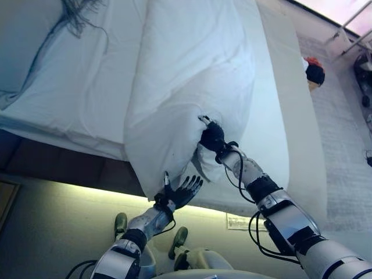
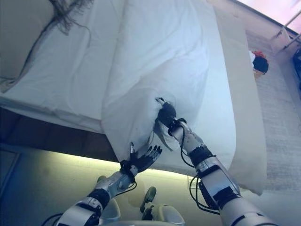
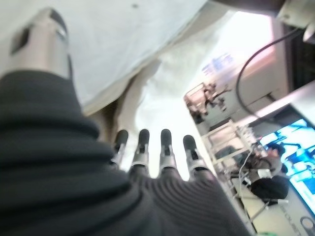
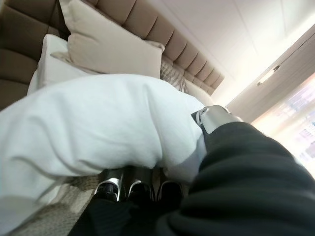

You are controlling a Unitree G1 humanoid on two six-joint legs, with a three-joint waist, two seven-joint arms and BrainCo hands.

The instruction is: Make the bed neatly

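Note:
A thick white duvet (image 1: 192, 75) lies bunched along the bed, and its near corner hangs over the bed's edge. My right hand (image 1: 212, 138) is shut on the duvet's near edge: in the right wrist view its fingers (image 4: 129, 186) curl under the white fabric (image 4: 98, 123) with the thumb on top. My left hand (image 1: 181, 192) is open with straight fingers just below the hanging corner, holding nothing. Its fingers (image 3: 152, 152) also show spread in the left wrist view. The white sheet (image 1: 81, 87) lies bare to the left of the duvet.
The beige mattress edge (image 1: 296, 116) runs along the right, with grey carpet (image 1: 343, 145) beyond it and a dark and red object (image 1: 314, 71) on the floor. A beige pillow (image 4: 113, 54) leans against the padded brown headboard (image 4: 162, 34). A dark-patterned cloth (image 1: 75, 17) lies on the sheet's far left.

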